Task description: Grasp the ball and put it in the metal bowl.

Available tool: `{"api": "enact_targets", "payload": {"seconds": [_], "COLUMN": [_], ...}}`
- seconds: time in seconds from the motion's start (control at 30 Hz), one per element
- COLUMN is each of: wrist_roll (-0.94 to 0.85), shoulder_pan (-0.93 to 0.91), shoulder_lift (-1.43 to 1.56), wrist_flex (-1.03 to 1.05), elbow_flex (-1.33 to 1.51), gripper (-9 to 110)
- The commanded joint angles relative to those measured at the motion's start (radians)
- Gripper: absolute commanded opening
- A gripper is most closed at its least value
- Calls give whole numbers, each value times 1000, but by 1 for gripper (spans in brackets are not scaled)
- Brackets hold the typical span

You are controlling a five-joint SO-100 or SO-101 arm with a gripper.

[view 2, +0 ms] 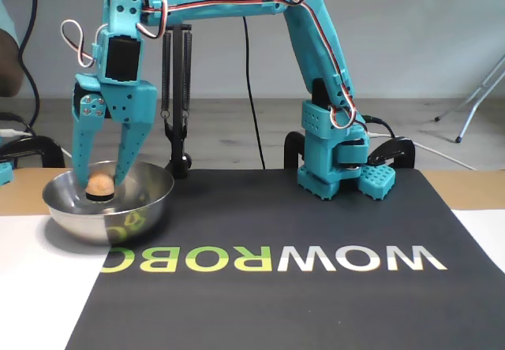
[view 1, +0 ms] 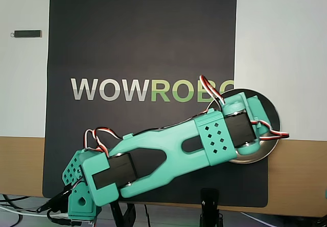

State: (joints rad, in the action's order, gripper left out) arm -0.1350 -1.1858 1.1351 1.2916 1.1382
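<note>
Ball [view 2: 99,183]: gripped by the end effector [view 2: 101,186], left of frame, inside the metal bowl [view 2: 138,200]. Release is best made low, fingers parted slowly.

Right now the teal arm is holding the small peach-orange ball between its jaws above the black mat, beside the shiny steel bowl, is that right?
Not quite. The teal arm does hold the small peach-orange ball between its jaws, but inside the shiny steel bowl, below its rim, not above the black mat beside it. The fixed view shows this; the overhead view hides the ball under the arm.
</note>
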Motion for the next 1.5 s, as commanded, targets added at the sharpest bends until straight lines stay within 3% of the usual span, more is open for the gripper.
{"api": "enact_targets", "payload": {"seconds": [0.0, 0.6, 0.83, 0.97, 1.47], "wrist_roll": [6, -5, -3, -3, 8], "shoulder_pan": [0, 0, -2, -2, 60], "shoulder_lift": [11, 9, 12, 12, 21], "wrist_flex": [0, 0, 0, 0, 2], "elbow_flex": [-31, -29, -31, -31, -29], "gripper": [51, 51, 13, 0, 0]}}
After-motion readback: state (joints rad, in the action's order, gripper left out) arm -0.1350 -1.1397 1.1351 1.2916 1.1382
